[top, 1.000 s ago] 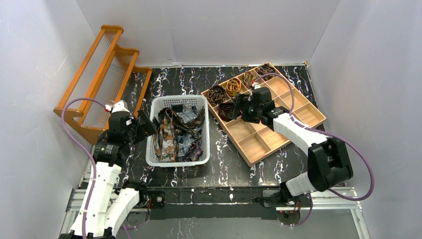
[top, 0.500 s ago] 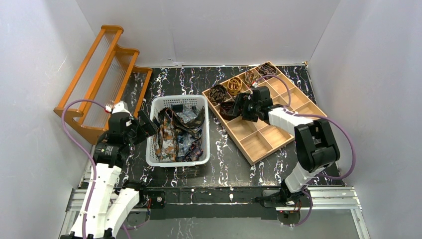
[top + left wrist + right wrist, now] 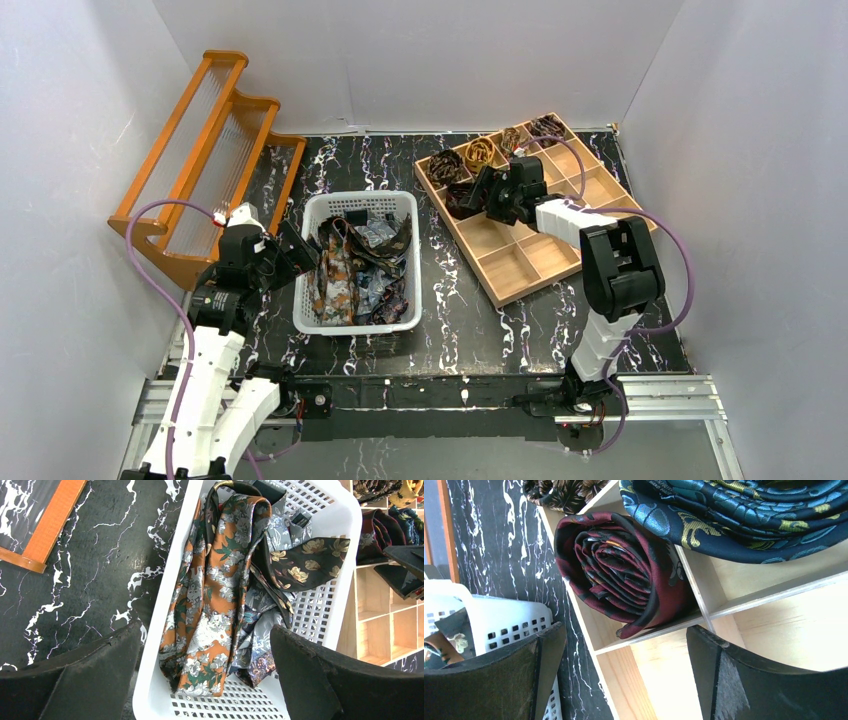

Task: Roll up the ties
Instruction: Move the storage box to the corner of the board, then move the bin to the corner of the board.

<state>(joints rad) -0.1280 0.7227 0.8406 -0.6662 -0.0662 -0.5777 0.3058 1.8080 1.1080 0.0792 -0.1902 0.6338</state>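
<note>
1. left claw gapes wide, holding nothing, above the white basket of loose ties on the bench.
2. right claw is spread wide and empty over the wooden tray. there a rolled maroon tie fills one compartment, beside a blue tie.

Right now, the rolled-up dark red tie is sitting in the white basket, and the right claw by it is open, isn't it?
No. The rolled-up dark red tie sits in a compartment of the wooden tray, not in the white basket, as the right wrist view shows. The right claw by it is open.
</note>
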